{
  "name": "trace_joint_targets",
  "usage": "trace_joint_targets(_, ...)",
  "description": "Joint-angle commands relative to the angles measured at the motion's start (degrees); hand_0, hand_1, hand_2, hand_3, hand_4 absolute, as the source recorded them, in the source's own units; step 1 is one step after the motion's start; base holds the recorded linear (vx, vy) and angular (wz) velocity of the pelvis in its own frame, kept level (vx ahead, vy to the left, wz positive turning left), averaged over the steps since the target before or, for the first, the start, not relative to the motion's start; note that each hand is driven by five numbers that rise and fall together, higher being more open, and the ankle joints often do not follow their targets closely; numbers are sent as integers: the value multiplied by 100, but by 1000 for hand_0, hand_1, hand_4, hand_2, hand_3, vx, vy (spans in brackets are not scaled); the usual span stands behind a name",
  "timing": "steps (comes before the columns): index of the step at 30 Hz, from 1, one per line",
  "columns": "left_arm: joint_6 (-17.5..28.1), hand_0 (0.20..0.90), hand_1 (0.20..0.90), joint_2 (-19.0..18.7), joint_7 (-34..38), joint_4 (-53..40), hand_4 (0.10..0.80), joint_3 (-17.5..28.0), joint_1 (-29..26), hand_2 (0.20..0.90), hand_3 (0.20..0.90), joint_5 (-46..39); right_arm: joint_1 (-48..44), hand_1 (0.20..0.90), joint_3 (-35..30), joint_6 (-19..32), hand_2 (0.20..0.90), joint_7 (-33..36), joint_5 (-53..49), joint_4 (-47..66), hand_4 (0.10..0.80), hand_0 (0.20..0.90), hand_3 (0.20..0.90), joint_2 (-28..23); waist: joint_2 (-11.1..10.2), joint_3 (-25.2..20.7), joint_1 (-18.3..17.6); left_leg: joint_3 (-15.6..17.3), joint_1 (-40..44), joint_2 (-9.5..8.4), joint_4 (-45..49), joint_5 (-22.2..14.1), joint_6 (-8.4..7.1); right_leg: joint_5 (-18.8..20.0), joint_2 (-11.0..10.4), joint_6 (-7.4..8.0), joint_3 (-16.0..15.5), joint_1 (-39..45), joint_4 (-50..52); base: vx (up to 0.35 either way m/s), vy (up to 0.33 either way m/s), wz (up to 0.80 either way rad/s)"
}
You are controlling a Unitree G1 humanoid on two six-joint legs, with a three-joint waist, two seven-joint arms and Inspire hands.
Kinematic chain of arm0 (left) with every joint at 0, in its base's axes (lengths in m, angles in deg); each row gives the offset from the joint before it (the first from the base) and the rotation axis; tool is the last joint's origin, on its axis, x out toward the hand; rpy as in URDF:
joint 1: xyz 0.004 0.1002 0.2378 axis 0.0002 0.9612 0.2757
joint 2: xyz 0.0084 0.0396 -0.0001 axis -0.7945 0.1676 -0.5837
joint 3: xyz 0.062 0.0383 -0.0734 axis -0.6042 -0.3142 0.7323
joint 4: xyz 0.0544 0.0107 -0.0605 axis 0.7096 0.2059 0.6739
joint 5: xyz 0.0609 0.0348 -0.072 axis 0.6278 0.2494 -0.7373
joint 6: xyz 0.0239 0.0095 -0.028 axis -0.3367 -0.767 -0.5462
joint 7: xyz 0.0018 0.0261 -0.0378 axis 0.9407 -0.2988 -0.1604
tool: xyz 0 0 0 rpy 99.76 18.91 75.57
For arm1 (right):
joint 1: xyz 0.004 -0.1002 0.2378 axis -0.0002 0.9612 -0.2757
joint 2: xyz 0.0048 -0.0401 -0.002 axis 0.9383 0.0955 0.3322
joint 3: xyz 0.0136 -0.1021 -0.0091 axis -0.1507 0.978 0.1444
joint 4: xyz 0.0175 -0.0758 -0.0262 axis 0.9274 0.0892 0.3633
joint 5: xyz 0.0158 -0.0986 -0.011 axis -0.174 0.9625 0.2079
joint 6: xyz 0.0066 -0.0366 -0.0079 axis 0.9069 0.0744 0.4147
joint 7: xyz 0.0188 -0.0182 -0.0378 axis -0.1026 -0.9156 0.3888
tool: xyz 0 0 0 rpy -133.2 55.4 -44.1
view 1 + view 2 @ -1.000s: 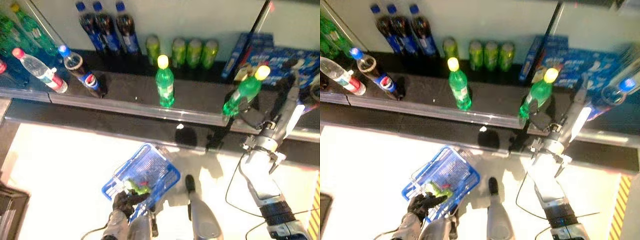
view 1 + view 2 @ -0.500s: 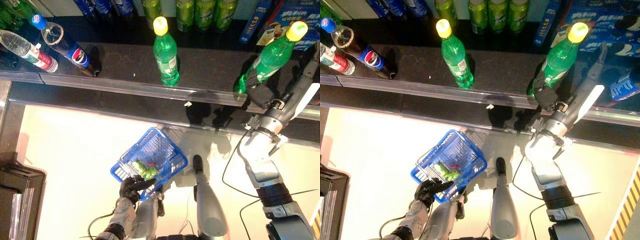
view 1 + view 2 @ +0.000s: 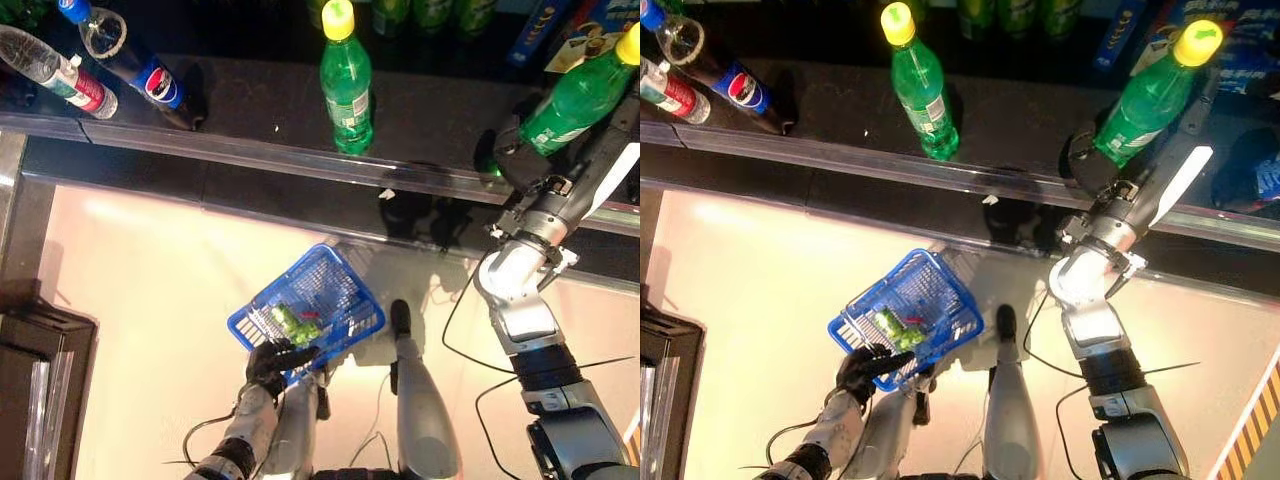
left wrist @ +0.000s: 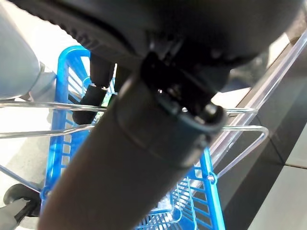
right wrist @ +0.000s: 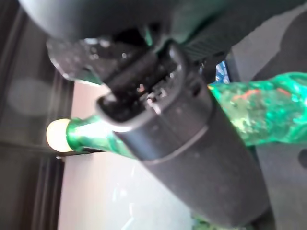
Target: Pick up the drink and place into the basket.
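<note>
The right hand [image 3: 1092,168] is open round the base of a green soda bottle [image 3: 1143,103] with a yellow cap (it leans, tilted) at the shelf's [image 3: 250,110] front edge, near its right end. The left hand [image 3: 272,358] grips the wire handle of the blue basket [image 3: 340,290] low over the floor.

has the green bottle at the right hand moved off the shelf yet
No. The green bottle stays at the open right hand with its base on the shelf, right of the other bottle; both the hand and the camera shifted.
</note>
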Motion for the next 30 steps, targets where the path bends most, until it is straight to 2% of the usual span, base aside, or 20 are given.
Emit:
trace_joint_targets(1,368,300,300,-482,223,-192,100,66,548,300,200,-257,-664,900,-340,362,900,45,-156,368,800,900,900,-128,-168,-53,63,-493,-655,24,900,191,85,-636,-265,-131,-377,66,786,0,0,0)
trace_joint_targets(6,398,300,300,-485,182,-207,100,41,546,300,200,-287,-830,900,-410,355,900,-167,-448,172,800,900,900,-158,-125,-53,107,-518,-723,9,936,246,85,-673,-252,-165,-411,10,847,0,0,0)
trace_joint_targets(7,424,300,300,-479,173,-189,100,30,543,300,200,-291,-882,738,-428,354,738,-120,-408,111,611,738,711,-188,-117,-53,119,-529,-745,0,970,253,84,-689,-253,-176,-424,-2,878,0,0,0)
trace_joint_targets(8,433,300,300,-480,161,-185,100,24,542,300,200,-316,-903,528,-435,378,528,-104,-425,91,366,528,466,-205,-112,-53,124,-532,-755,-7,984,258,84,-699,-253,-181,-432,-7,892,0,0,0)
trace_joint_targets(10,442,300,300,-488,134,-190,100,26,557,300,200,-320,-922,335,-465,396,335,-94,-467,75,141,335,241,-225,-103,-53,140,-545,-772,-26,1019,263,86,-724,-250,-194,-450,-16,936,0,0,0)
trace_joint_targets(11,444,300,300,-488,135,-190,100,22,566,300,200,-314,-925,300,-482,402,300,-90,-461,58,100,300,200,-240,-102,-53,146,-548,-773,-28,1034,267,87,-732,-251,-198,-457,-12,949,6,-19,3)
trace_joint_targets(20,378,300,300,-571,72,-223,100,50,648,300,200,-282,-1063,300,-610,416,300,-47,-442,-122,100,300,200,-473,-76,-53,236,-645,-850,-75,1289,296,105,-877,-259,-263,-538,-27,1248,12,-19,9)
trace_joint_targets(30,553,300,300,-588,84,-242,100,219,757,300,200,-243,-733,300,-847,582,300,-50,-303,81,100,300,200,-577,-95,-53,211,-632,-636,-83,1363,302,117,-988,-259,-310,-552,228,1356,-3,12,1)
